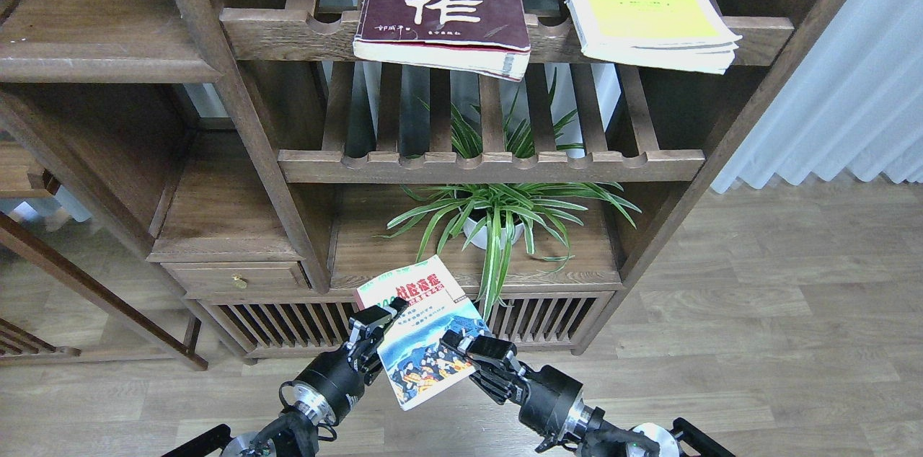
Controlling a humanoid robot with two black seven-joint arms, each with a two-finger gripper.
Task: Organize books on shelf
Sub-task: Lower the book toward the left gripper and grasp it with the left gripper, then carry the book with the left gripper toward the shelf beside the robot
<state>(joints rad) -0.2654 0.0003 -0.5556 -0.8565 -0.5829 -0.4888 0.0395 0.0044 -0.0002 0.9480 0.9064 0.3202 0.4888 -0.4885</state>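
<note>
The small blue and white book (420,333), with its mountain picture, is held tilted in the air low in front of the bookcase. My left gripper (376,326) is shut on its left edge. My right gripper (467,350) is shut on its lower right edge. The thick maroon book (443,3) lies flat on the top slatted rack and overhangs the front rail. The yellow-green book (642,6) lies to its right on the same rack. A solid flat shelf board (101,39) with a straight front edge is at the upper left and holds nothing.
A second slatted rack (490,165) sits below the top one. A spider plant in a white pot (497,223) stands on the lower board, just behind the held book. A small drawer (234,275) is at the lower left. Curtains (851,96) hang at the right over wood floor.
</note>
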